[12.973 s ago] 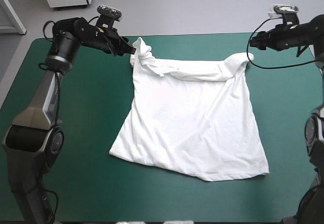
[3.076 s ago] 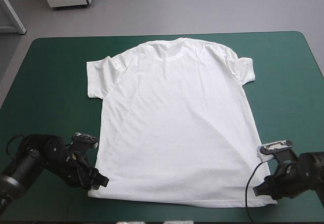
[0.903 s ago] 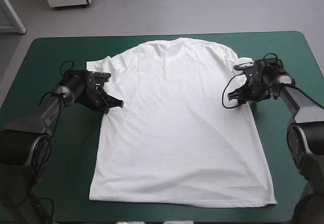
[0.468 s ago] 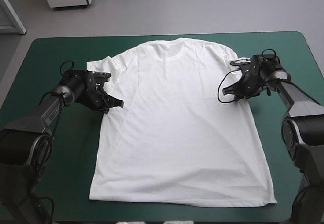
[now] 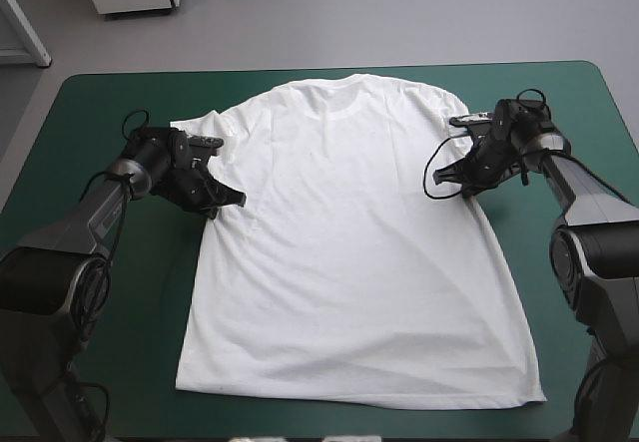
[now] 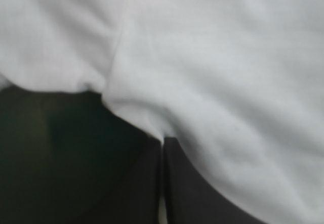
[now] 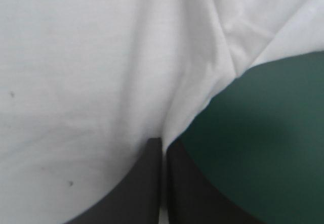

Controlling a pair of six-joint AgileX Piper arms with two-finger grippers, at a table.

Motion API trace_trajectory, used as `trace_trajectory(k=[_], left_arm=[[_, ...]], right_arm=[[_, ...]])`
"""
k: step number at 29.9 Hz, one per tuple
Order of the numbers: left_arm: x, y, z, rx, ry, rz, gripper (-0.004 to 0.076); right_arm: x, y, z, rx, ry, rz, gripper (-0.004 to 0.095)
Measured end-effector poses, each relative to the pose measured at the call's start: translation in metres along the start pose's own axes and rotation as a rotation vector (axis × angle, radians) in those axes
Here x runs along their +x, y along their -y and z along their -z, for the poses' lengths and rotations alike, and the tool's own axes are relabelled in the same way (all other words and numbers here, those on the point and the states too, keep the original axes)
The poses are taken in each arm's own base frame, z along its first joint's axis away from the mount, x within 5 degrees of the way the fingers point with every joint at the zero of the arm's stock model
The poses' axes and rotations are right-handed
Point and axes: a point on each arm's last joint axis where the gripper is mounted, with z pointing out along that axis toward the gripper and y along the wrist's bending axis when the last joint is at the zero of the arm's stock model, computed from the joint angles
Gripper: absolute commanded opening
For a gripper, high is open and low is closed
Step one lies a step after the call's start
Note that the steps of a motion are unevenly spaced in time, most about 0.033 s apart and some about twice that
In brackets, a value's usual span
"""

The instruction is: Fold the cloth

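Left gripper (image 5: pixel 232 203) pinching T-shirt (image 5: pixel 349 252) edge | right gripper (image 5: pixel 436 185) likewise | white, spread flat on teal-green cover (image 5: pixel 90 292)

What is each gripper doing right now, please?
Left gripper: closed on the white short-sleeved T-shirt, at the edge below its sleeve.
Right gripper: closed on the T-shirt too, below the other sleeve.

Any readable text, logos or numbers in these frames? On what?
None readable in any view.
No print or label shows on the T-shirt: it is plain white. Two tiny dark specks in the right wrist view are not characters.
No markings on the teal-green cover.
No lettering visible on the left tool or the right tool.
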Motion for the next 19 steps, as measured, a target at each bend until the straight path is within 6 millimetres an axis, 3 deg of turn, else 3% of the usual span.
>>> trace_trajectory(k=[5,11,19], left_arm=[[-0.01,0.001,0.036,-0.017,0.06,-0.02,-0.0009],[-0.004,0.006,0.108,-0.036,0.229,-0.038,-0.0009],[0.035,0.012,0.205,-0.093,0.476,-0.067,-0.0009]], right_arm=[[-0.002,-0.006,0.02,-0.034,-0.003,-0.003,-0.0017],[-0.001,-0.01,0.096,-0.016,0.162,-0.007,-0.0017],[0.014,-0.012,0.184,0.007,0.336,-0.024,-0.0017]])
